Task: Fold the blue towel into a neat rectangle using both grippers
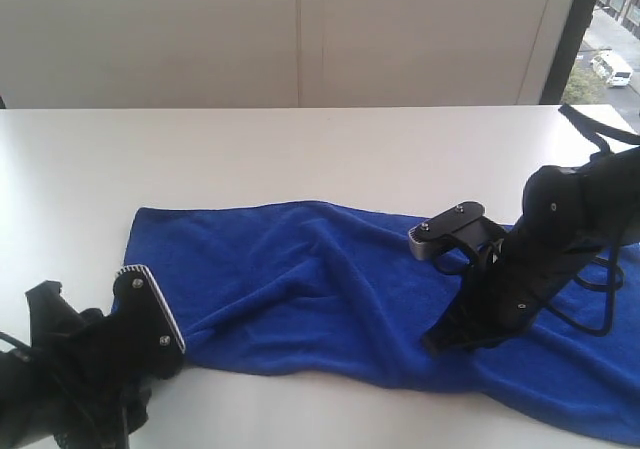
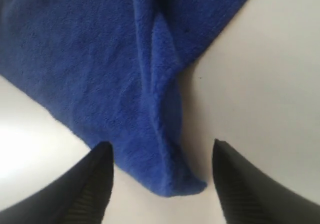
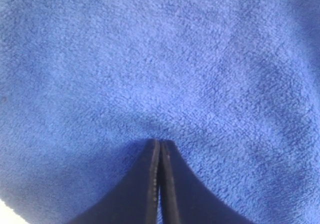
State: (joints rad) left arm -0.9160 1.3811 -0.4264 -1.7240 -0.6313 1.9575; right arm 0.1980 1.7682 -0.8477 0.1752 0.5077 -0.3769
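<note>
The blue towel [image 1: 330, 279] lies spread and rumpled across the white table [image 1: 300, 149], with folds running through its middle. In the left wrist view, my left gripper [image 2: 161, 149] is open, and the towel's corner [image 2: 185, 181] lies loose on the table between its black fingers [image 2: 97, 184]. In the exterior view this arm's end [image 1: 150, 314] sits at the towel's near left corner. My right gripper [image 1: 433, 344] is shut, its tips [image 3: 160, 144] pressed down onto the towel's right part [image 3: 160, 59]. I see no cloth pinched between its fingers.
A pale wall runs along the table's far edge, with a window strip [image 1: 610, 39] at the upper right. Black cables [image 1: 600, 299] loop beside the right arm over the towel. Bare tabletop lies behind the towel and at the near middle.
</note>
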